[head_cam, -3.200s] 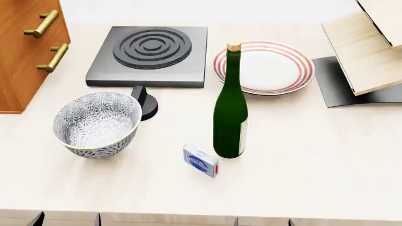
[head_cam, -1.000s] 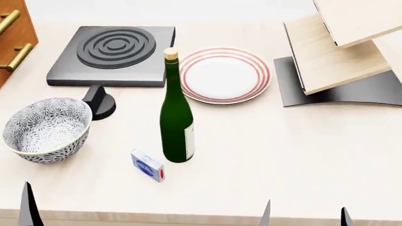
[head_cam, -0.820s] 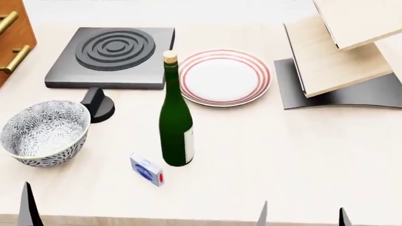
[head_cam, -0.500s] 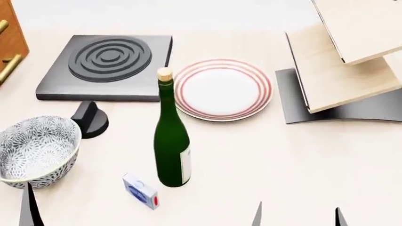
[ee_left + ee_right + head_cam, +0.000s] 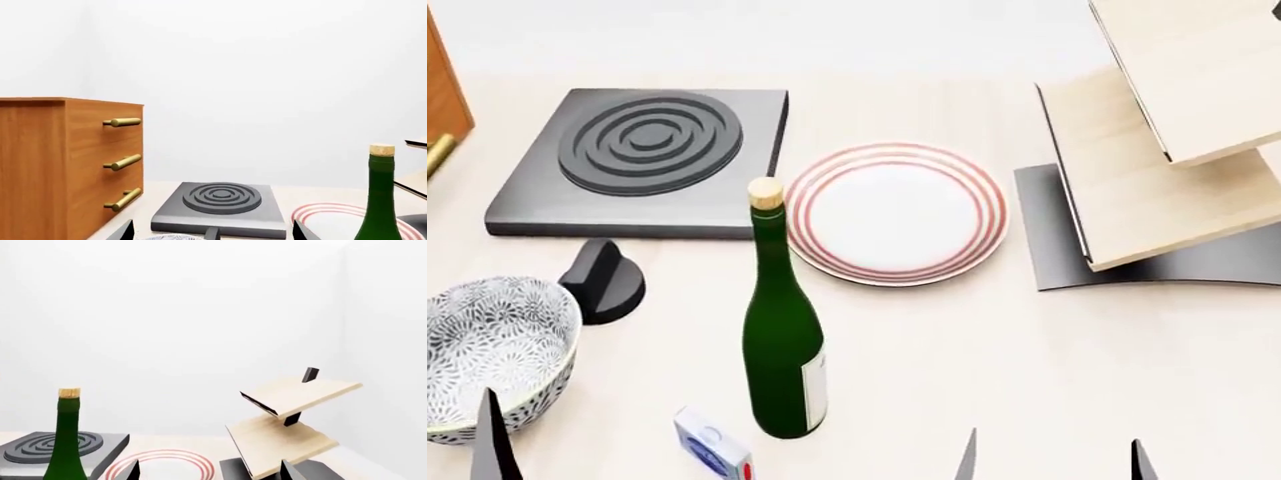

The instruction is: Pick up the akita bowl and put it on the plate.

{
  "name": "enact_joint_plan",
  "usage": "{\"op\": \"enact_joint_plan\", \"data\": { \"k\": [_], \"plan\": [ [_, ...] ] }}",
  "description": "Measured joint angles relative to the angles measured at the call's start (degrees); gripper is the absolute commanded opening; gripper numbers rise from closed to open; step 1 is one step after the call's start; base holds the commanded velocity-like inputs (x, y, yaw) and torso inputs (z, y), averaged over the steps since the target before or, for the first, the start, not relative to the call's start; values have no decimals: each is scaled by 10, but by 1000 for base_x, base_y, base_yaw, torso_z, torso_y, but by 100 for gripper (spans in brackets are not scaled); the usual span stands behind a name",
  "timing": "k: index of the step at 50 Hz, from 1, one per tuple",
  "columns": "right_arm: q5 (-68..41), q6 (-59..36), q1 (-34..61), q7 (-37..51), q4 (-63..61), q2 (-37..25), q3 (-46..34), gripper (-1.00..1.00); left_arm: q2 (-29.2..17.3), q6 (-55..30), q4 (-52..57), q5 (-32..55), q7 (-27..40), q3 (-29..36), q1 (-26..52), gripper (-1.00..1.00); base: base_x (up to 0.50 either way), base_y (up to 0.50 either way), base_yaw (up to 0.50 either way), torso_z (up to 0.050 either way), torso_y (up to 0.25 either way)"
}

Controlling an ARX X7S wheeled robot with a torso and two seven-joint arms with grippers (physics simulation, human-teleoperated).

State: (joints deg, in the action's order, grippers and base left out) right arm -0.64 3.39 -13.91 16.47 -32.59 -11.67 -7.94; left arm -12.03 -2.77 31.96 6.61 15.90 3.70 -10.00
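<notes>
Two things have shifted over the last seconds: the head view has swung right and moved in, and both claws' fingertips have risen into its near edge. Far left, the akita bowl [image 5: 487, 345] has slid toward the frame's left edge, upright on the desk [image 5: 961, 340], with the left claw [image 5: 210, 235] open just in front of it. Right of it stand the stove knob [image 5: 601, 282] and wine bottle [image 5: 781, 350]; the plate [image 5: 894, 212] lies bare beyond. The right claw [image 5: 210, 472] is open too. The reach is only beginning.
</notes>
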Motion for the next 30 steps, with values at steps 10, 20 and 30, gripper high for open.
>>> {"op": "enact_joint_plan", "data": {
  "k": [10, 20, 30],
  "plan": [
    [0, 3, -1, 4, 0, -3, -3, 100, -3, 1, 0, 1, 4, 2, -1, 100, 74, 0, 0, 0, 0],
    [0, 4, 1, 7, 2, -6, -7, 100, -6, 3, -3, 3, 7, 5, 0, 100, 75, 0, 0, 0, 0],
    [1, 4, 1, 11, 2, -9, -11, 100, -9, 4, -5, 4, 10, 7, 1, 100, 73, 0, 0, 0, 0]
  ]
}}
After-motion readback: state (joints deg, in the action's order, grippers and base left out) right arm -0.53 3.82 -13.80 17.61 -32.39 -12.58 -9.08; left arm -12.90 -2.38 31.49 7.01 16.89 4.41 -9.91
